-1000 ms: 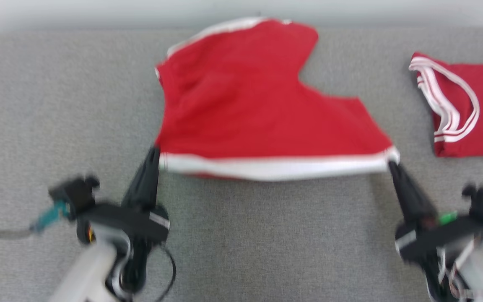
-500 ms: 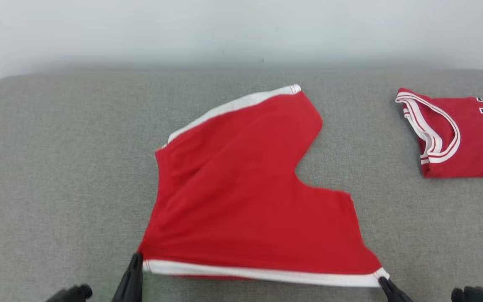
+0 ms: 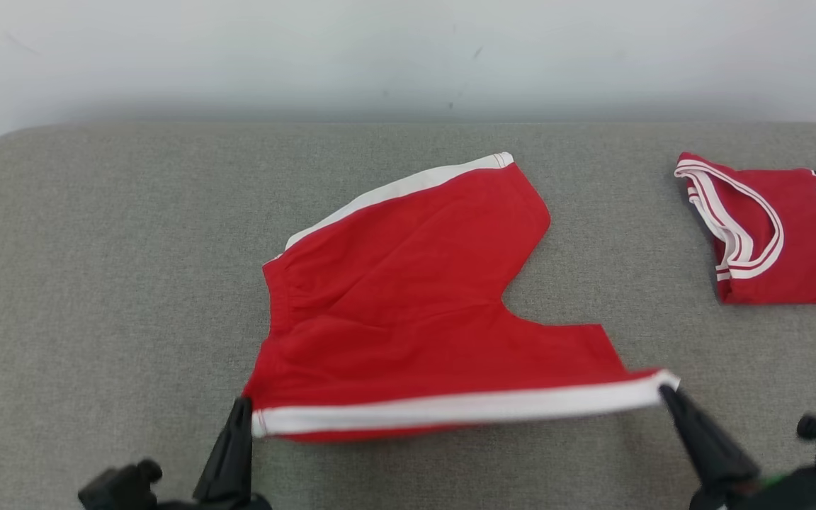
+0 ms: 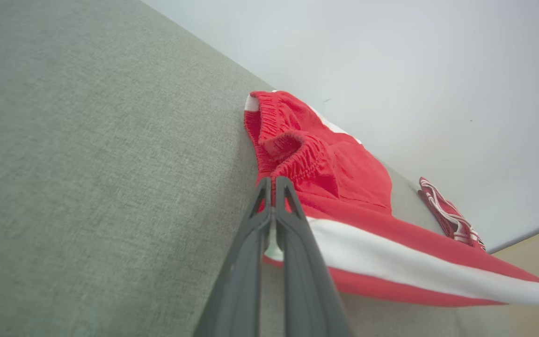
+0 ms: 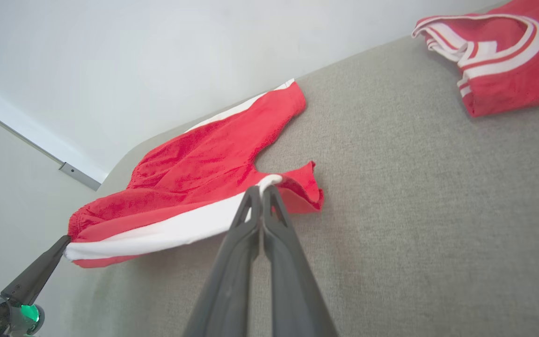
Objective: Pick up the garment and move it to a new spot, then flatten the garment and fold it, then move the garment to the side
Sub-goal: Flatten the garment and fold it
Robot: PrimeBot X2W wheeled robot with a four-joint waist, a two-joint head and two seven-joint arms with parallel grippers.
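You had the red shorts spread across the middle of the grey table, held at the near edge by both tools. Your left tool was pinched tight on the waistband corner, at one end of the white side stripe. Your right tool was clamped on the leg-hem end of that same stripe. The striped edge was lifted and taut between them, while the far leg lay flat on the cloth. A red jersey lay well apart, off to the right.
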